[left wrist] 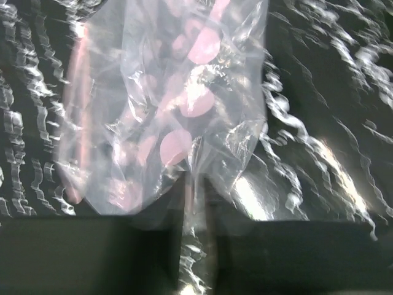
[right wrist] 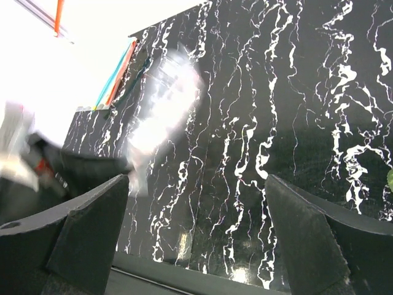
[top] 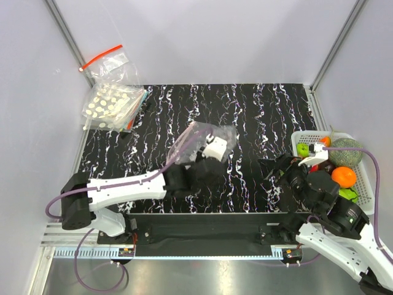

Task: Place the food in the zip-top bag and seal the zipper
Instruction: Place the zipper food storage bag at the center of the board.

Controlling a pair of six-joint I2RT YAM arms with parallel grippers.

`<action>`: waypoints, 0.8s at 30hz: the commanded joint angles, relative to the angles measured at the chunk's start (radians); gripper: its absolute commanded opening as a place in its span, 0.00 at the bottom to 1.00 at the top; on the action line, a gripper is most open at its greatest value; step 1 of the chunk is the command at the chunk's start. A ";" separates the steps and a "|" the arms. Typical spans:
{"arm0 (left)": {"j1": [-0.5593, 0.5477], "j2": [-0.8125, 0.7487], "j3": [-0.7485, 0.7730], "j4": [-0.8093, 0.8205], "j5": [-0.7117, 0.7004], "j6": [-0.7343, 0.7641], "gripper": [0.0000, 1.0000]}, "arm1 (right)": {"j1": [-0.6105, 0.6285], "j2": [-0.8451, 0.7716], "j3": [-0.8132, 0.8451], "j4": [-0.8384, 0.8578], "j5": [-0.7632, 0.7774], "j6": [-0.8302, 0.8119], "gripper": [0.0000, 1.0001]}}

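The zip-top bag (top: pixel 206 134) is clear and crinkly and is lifted above the middle of the black marbled mat. Its pinkish zipper (top: pixel 180 145) runs along its left edge. My left gripper (top: pixel 195 161) is shut on the bag's lower edge. In the left wrist view the bag (left wrist: pixel 172 104) fills the frame, pinched between the fingers of the left gripper (left wrist: pixel 196 193), with the zipper (left wrist: pixel 77 117) at the left. My right gripper (top: pixel 274 169) is open and empty, high over the mat's right side (right wrist: pixel 196 236). The bag shows blurred in its view (right wrist: pixel 166 98). I cannot make out the dark green lump or the orange-red piece.
A white basket (top: pixel 298 136) at the right edge holds a green apple (top: pixel 303 149), an orange (top: pixel 344 176) and other round fruits. Stacked bags with white dots (top: pixel 110 106) and a clear bag with a red strip (top: pixel 104 61) lie at the far left.
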 commanded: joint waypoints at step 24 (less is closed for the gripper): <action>0.558 -0.444 -0.413 0.274 0.468 -0.238 0.96 | 0.004 0.578 0.027 0.155 -0.061 0.105 0.83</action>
